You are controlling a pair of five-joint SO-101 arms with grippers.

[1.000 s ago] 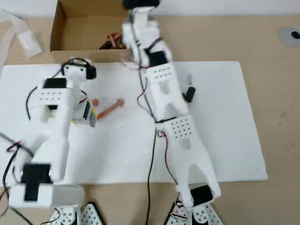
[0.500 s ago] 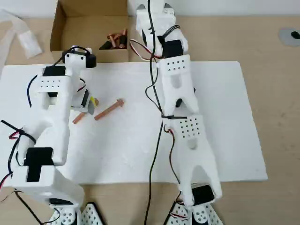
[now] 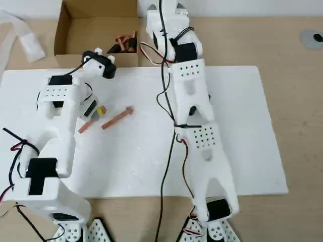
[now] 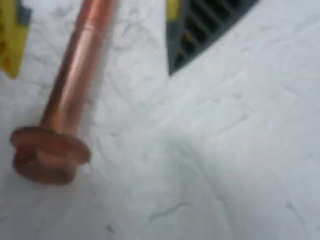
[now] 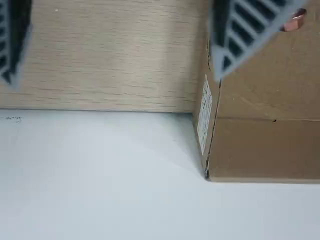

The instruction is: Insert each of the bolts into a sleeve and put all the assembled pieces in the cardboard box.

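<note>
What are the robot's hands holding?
Nothing. The left gripper, open, straddles a bolt at its shaft without touching it; the right gripper is open and empty.

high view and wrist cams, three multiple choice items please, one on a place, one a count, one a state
1. Where do the loose bolts lie? A on bare wood B on the white board C on the floor
2. How many copper pieces show on the white board? A two B four C none
3. The right gripper has fingers that are: A shut on a bolt B open, empty C shut on a sleeve
Answers: B, they lie flat on the board; A, two bolts, one partly hidden; B, they stand wide apart.
</note>
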